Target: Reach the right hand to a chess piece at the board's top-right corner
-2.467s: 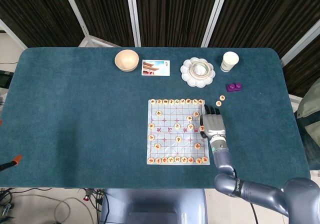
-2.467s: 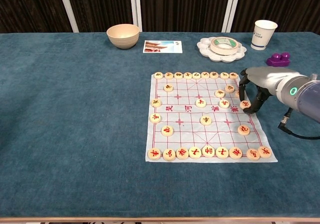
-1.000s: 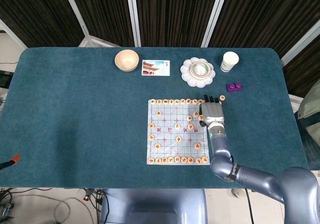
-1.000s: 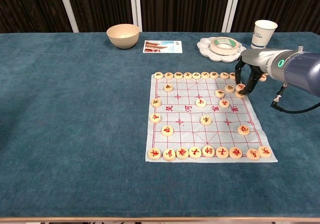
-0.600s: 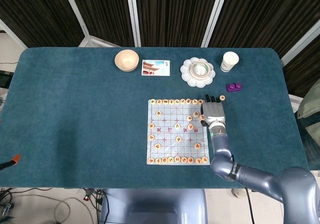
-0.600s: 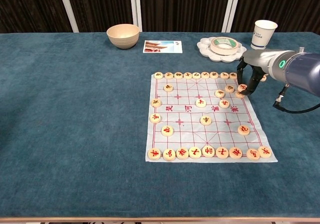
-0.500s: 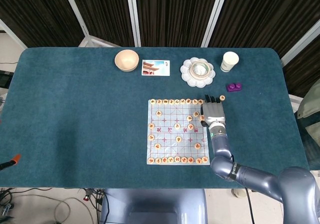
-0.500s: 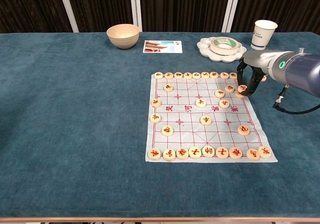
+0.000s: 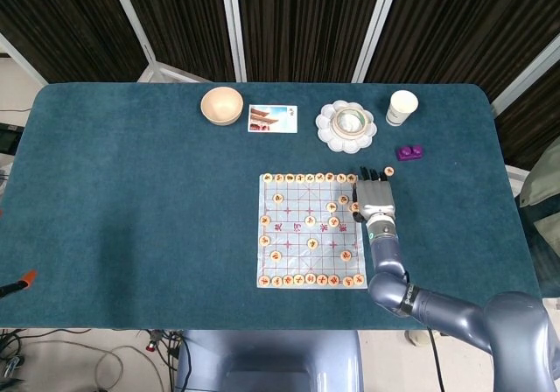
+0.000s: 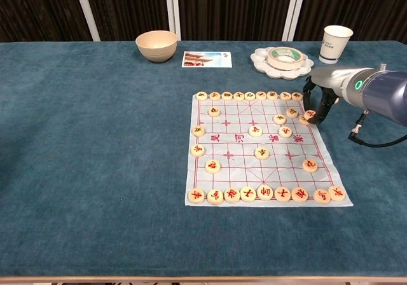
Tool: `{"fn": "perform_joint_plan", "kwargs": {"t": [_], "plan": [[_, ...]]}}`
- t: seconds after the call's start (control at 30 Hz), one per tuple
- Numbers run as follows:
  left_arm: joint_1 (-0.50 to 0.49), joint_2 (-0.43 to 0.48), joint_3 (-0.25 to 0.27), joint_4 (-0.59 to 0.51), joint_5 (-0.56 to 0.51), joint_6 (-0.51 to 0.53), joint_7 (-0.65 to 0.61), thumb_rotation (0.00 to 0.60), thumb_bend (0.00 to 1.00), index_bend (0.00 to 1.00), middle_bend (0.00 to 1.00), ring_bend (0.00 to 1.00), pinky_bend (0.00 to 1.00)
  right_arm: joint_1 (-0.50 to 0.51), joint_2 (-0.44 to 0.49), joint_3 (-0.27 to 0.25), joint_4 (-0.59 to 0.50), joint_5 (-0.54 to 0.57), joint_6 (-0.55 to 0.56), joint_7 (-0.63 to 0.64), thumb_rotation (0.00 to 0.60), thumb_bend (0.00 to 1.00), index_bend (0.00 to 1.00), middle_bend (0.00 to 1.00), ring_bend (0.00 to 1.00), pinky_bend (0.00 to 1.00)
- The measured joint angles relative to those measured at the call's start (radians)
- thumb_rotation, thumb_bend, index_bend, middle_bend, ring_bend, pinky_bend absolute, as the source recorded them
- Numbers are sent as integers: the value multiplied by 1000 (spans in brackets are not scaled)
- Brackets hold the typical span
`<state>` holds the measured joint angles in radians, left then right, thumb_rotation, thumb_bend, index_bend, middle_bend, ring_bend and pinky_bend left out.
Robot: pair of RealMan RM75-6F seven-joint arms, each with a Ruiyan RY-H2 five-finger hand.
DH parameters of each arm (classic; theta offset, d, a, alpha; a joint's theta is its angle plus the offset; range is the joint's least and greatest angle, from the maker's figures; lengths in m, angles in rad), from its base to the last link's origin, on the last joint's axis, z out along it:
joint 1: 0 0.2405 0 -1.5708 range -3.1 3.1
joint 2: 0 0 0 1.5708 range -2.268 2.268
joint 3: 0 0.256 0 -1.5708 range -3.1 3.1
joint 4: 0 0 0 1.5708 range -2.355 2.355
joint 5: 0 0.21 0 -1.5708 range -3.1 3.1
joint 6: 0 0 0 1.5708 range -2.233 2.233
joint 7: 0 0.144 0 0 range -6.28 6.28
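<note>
The paper chess board (image 9: pixel 293 243) (image 10: pixel 238 164) lies right of the table's middle, with round wooden pieces along its near and far rows. The top-right corner piece (image 9: pixel 351 178) (image 10: pixel 297 96) sits at the end of the far row. My right hand (image 9: pixel 374 201) (image 10: pixel 322 93) hovers at the board's right edge, just right of and slightly nearer than that corner piece, fingers curled downward. Its fingertips pinch another chess piece (image 9: pixel 355 206) (image 10: pixel 310 114) at the board's edge. The left hand's fingertips show at the head view's left edge.
A tan bowl (image 9: pixel 221 105) (image 10: pixel 156 45), a postcard (image 9: pixel 272 118), a flower-shaped plate (image 9: pixel 325 122) (image 10: pixel 259 60) holding tape, and a paper cup (image 9: pixel 402 107) (image 10: pixel 335 43) line the far side. A purple object (image 9: pixel 409 152) and a loose piece (image 9: pixel 389 171) lie right of the board.
My right hand has travelled up the board's right edge toward the far corner, and the piece at its fingertips came with it. In the last half second it shifted slightly right.
</note>
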<state>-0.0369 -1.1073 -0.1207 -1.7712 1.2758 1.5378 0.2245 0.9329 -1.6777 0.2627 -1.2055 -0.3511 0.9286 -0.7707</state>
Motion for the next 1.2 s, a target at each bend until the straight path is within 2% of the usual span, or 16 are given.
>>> {"fn": "perform_joint_plan", "kwargs": {"t": [1.2], "plan": [[-2, -1, 2, 1, 1, -4, 1, 600, 0, 73, 0, 0, 0, 20, -19, 3, 5, 19, 5, -19, 600, 378, 507, 0, 46, 92]]}}
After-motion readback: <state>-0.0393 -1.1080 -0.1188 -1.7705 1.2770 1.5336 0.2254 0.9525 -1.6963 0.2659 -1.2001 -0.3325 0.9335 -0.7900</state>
